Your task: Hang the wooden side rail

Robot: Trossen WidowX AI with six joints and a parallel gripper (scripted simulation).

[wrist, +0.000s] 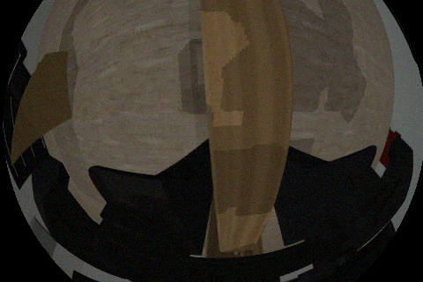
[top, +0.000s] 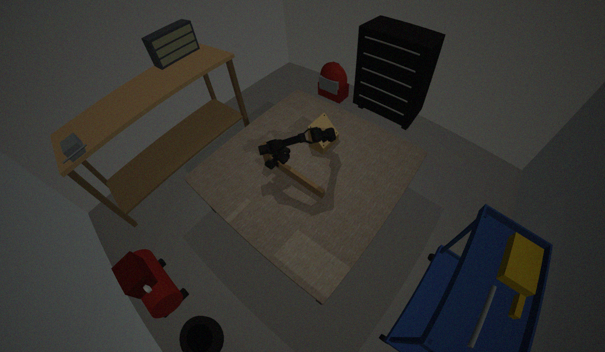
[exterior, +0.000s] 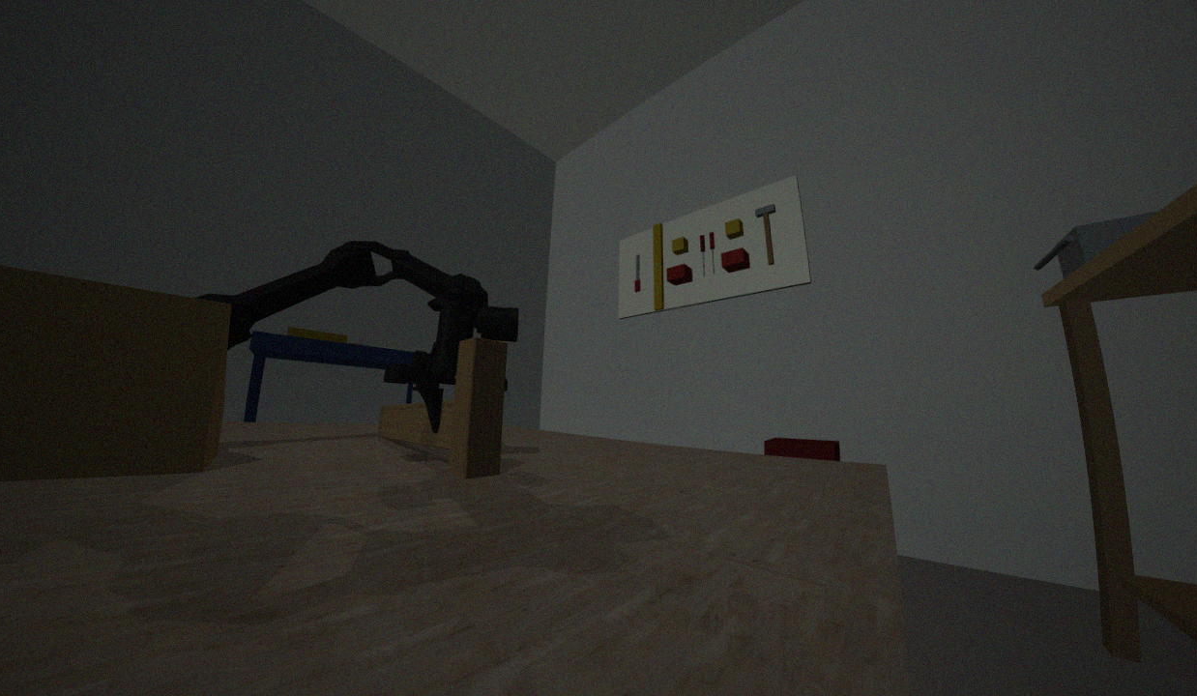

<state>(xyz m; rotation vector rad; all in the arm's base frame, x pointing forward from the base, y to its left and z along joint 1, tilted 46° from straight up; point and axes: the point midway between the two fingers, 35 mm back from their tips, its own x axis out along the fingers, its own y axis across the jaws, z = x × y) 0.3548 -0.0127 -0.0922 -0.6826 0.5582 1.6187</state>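
The wooden side rail (top: 301,177) (exterior: 396,420) (wrist: 251,97) stands on its narrow edge, and its far end appears to rest on the table. My gripper (top: 274,163) (exterior: 438,417) (wrist: 236,141) is shut on the rail near its hook end, with one black finger on each side. The headboard post (exterior: 479,408) stands upright on the table, largely hidden under the arm in the top view. The rail's near end is very close to the post's face; contact cannot be told. Steel hooks, slot and pins are hidden or too small and dark to make out, so their seating cannot be told.
The arm's base stands on a yellowish wooden block (top: 323,121) (exterior: 92,381) (wrist: 46,101) beside the rail. The table (top: 361,175) (exterior: 628,563) carries these things. A workbench (top: 138,96), a black drawer cabinet (top: 396,70) and a blue cart (top: 466,280) stand around it.
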